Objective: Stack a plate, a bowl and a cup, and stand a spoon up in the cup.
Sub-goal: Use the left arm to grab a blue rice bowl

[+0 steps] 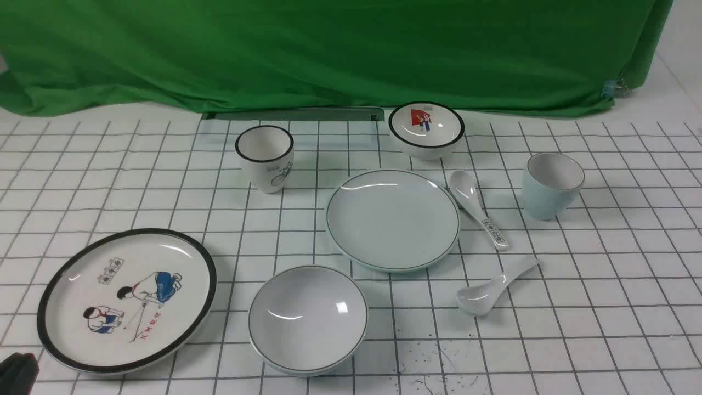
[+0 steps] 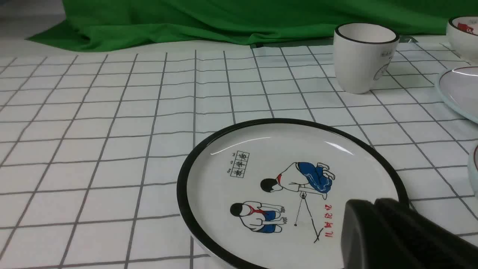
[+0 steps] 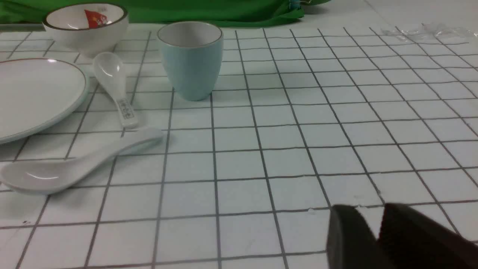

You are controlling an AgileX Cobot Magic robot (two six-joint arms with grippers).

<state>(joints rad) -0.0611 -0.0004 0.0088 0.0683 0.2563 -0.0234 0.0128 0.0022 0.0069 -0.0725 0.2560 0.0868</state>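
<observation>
Plate (image 1: 392, 219) could be confused with the cartoon plate (image 1: 127, 299) beside the closed, empty left gripper (image 2: 373, 204); right gripper (image 3: 375, 216) slightly parted, also empty.

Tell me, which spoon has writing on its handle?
The far spoon, right beside the plain plate. The near spoon's handle is blank.

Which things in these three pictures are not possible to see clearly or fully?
- Left gripper: front view, cut off by the bottom corner.
- Right gripper: absent from front view; the right wrist view's edge cuts its fingers.
- Printed spoon, handle text: too small to read anywhere.
</observation>
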